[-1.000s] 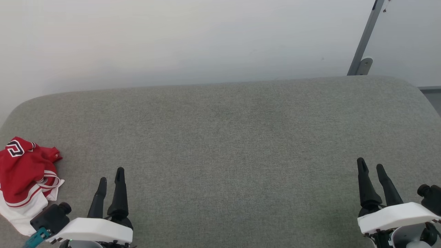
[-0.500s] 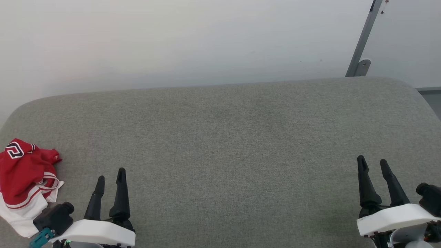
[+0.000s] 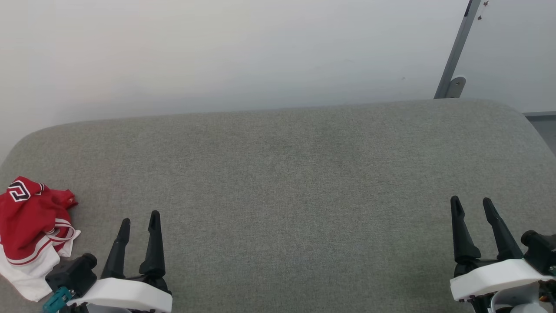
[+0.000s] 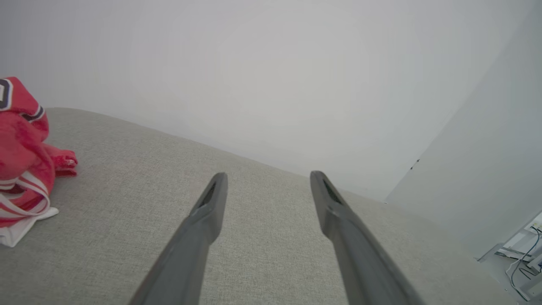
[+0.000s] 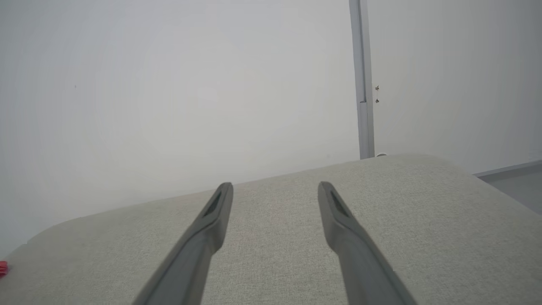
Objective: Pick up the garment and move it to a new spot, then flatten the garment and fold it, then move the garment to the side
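Head view: garment [image 3: 30,228] crumpled at far left edge of grey cushion [image 3: 286,174], just beside left gripper [image 3: 139,219]. Right gripper [image 3: 471,204] well apart from it. Both grippers' fingers spread, holding nothing.

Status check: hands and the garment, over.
Left hand open, empty. Right hand open, empty. Garment crumpled at far left of cushion, untouched. Nothing in the way.

Down at the lower left, the left end effector [image 3: 140,218] is hovering with its dark fingers pointing forward, jaws standing apart, gripping nothing. The right end effector [image 3: 471,201] is mirroring it at the lower right, fingers spread, empty too.
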Controlling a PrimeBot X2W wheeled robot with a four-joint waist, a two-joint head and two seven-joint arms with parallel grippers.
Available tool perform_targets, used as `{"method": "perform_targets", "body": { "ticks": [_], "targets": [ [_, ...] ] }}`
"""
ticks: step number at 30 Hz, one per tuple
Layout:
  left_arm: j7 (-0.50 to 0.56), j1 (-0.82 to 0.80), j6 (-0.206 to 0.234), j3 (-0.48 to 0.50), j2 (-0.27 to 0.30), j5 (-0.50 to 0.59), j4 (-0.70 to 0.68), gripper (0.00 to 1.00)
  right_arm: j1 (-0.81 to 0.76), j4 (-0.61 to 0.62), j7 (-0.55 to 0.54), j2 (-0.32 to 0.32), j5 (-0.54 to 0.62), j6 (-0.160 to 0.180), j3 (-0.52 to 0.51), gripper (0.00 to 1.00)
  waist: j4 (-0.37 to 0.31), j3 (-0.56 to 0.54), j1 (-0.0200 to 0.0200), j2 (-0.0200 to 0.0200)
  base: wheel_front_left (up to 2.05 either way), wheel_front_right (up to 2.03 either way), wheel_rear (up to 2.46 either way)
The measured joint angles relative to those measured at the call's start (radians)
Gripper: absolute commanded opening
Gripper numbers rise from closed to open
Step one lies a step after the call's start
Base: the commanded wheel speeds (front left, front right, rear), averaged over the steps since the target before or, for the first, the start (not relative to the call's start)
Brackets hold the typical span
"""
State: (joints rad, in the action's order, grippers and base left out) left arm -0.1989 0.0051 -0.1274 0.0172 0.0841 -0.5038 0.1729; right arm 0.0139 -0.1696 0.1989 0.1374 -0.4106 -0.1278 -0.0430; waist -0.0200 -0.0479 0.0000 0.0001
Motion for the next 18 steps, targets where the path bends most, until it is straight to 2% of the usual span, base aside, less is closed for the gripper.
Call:
{"method": "perform_targets", "body": {
  "ticks": [18],
  "targets": [
    [-0.035, 0.013, 0.000, -0.008, 0.007, 0.121, -0.021, 1.00, -0.005, 0.015, 0.035, 0.006, 0.151, 0.000, 0.001, 1.00, -0.007, -0.008, 0.0000, 0.0000, 0.00, 0.00, 0.00]
  ]
}}
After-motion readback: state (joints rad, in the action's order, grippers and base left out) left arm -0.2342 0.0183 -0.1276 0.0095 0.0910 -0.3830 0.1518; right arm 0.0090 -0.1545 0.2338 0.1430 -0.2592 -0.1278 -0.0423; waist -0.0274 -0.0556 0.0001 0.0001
